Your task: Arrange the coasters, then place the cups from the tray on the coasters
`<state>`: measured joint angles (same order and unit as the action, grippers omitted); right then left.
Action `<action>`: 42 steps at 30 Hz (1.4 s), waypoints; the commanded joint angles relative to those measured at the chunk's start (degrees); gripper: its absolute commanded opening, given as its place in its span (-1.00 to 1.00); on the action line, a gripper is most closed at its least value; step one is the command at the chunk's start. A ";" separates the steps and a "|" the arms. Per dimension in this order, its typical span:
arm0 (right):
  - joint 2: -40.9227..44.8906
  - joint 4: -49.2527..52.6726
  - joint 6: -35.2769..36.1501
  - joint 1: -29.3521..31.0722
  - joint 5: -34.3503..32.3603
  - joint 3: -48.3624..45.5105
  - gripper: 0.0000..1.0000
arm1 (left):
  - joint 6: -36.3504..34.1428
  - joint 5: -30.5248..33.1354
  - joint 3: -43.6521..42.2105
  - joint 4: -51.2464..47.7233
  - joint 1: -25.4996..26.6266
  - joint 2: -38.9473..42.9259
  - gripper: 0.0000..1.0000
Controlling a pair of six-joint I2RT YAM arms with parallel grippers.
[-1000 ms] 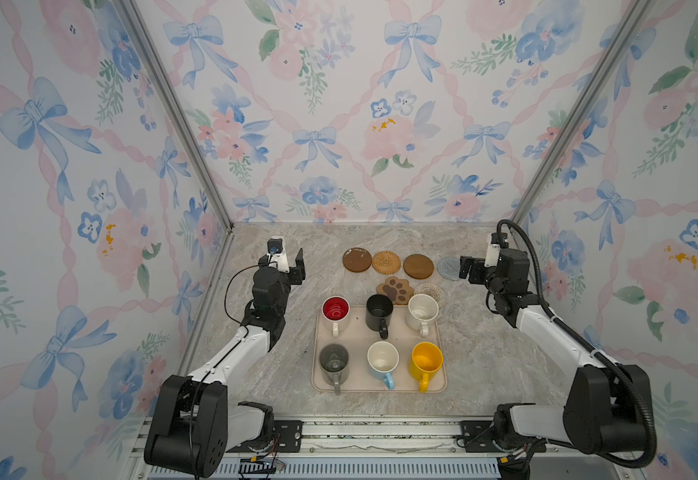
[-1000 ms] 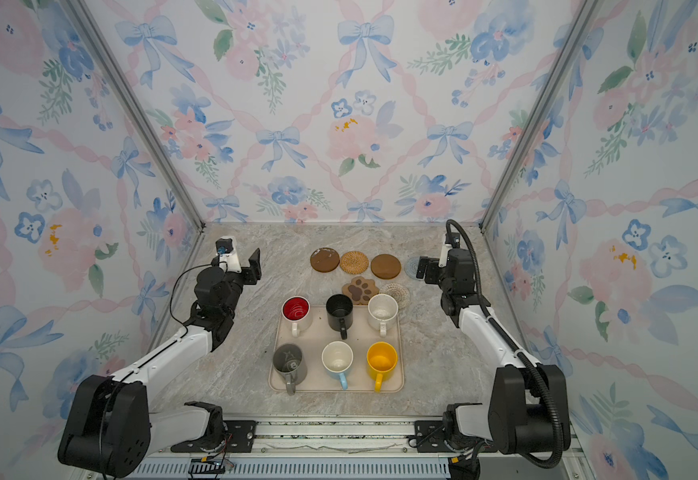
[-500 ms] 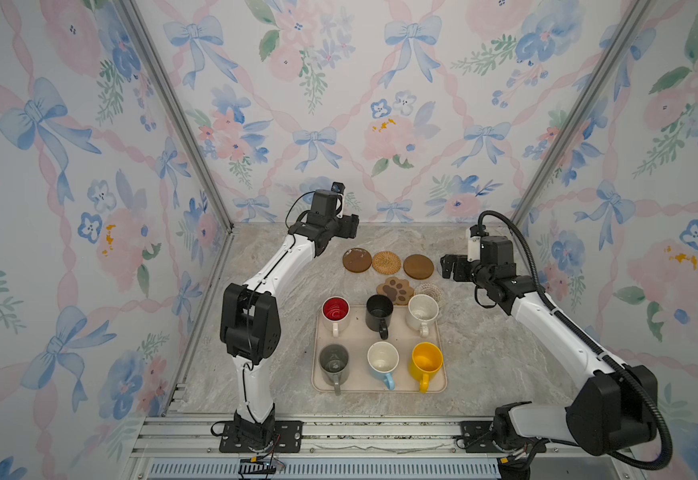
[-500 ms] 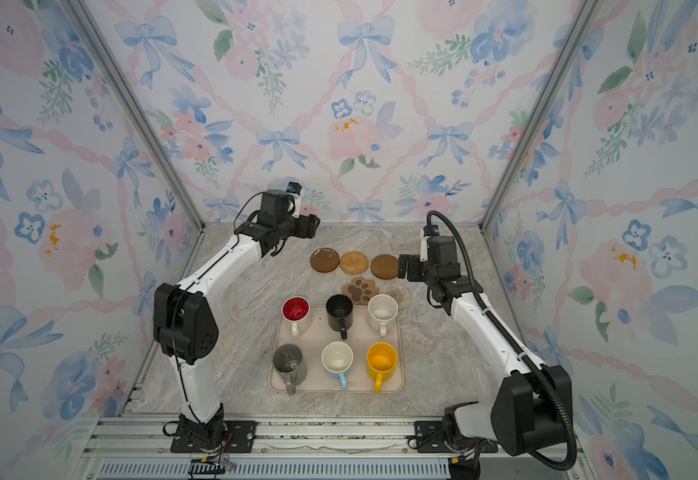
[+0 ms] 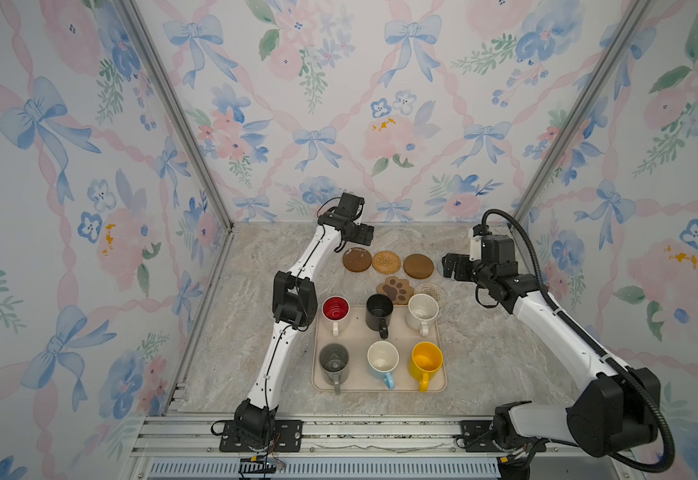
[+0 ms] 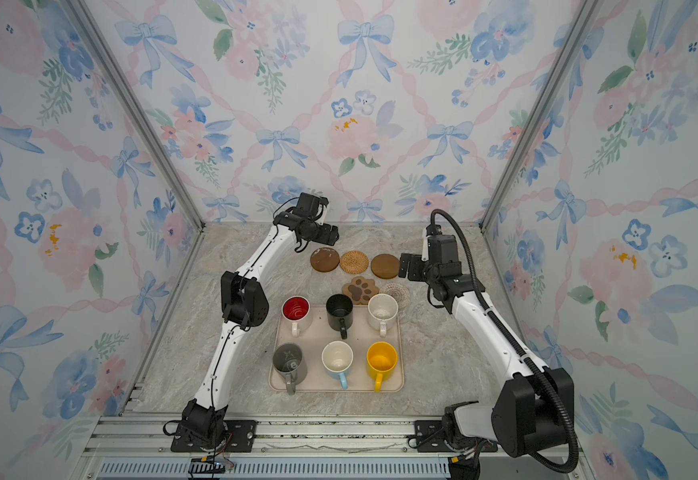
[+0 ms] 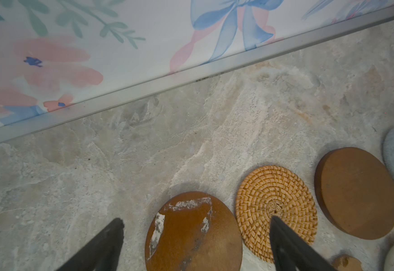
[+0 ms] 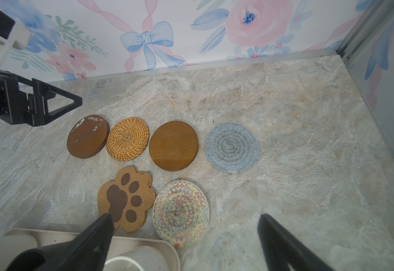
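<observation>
Six coasters lie behind the tray (image 5: 364, 388): a scuffed dark disc (image 7: 191, 234), a rattan round (image 7: 275, 199), a second dark disc (image 8: 173, 145), a blue-grey round (image 8: 232, 147), a paw (image 8: 125, 199) and a cream woven round (image 8: 180, 212). On the tray stand six cups: red-lined (image 5: 335, 309), black (image 5: 379, 309), speckled cream (image 5: 423, 309), grey (image 5: 333, 359), light blue (image 5: 382, 357), yellow (image 5: 426, 359). My left gripper (image 7: 196, 219) hovers open over the scuffed disc. My right gripper (image 8: 185, 217) hangs open above the cream round, hiding the blue-grey round in both top views.
The floral back wall with its metal rail (image 7: 191, 75) runs close behind the coaster row. Bare marble (image 8: 296, 140) lies to the right of the coasters up to the side wall. The left arm's elbow (image 5: 291, 301) stands beside the tray's left edge.
My left arm has swung from the front left up to the back, over the scuffed disc, and its jaws have widened. My right gripper has shifted left toward the coasters.
</observation>
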<state>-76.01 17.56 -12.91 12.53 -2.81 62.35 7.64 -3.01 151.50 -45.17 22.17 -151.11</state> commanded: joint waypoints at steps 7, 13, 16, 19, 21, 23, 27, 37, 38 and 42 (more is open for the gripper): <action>0.00 1.86 -0.71 -0.14 0.51 -0.52 0.97 | -1.35 4.08 4.24 -2.37 1.91 -5.10 0.92; -0.98 1.86 -1.05 -0.19 1.21 -0.29 0.97 | -3.15 8.02 4.13 -2.40 3.05 -6.89 0.93; -1.60 1.86 -1.15 -0.17 1.46 -0.20 0.97 | -3.72 9.04 4.23 -2.46 3.49 -7.62 0.94; -2.24 1.89 -1.24 -0.14 1.74 0.03 0.97 | -4.03 10.61 4.00 -2.49 3.75 -8.32 0.94; -2.71 1.98 -1.29 -0.19 1.92 0.23 0.97 | -3.88 11.23 3.82 -2.51 3.84 -8.50 0.95; -3.00 2.01 -1.40 -0.15 2.03 0.42 0.97 | -3.86 12.17 3.47 -2.45 3.84 -8.57 0.94; -3.66 1.95 -1.52 -0.15 2.37 0.66 0.97 | -3.96 13.62 3.25 -2.43 3.84 -9.07 0.96; -4.41 3.10 -1.06 -0.23 2.03 1.20 0.96 | -3.79 13.52 2.83 -2.46 3.67 -9.73 0.95; -4.37 3.18 -1.00 -0.28 2.10 1.20 0.96 | -3.81 13.45 2.84 -2.41 3.71 -9.71 0.94; -4.15 3.72 -0.89 -0.27 2.09 1.30 0.95 | -4.04 13.99 0.82 -2.51 3.42 -8.82 0.91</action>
<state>-80.01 19.53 -13.76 12.49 -0.99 62.35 4.51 10.28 154.30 -46.70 25.96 -159.74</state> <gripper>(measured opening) 0.979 0.958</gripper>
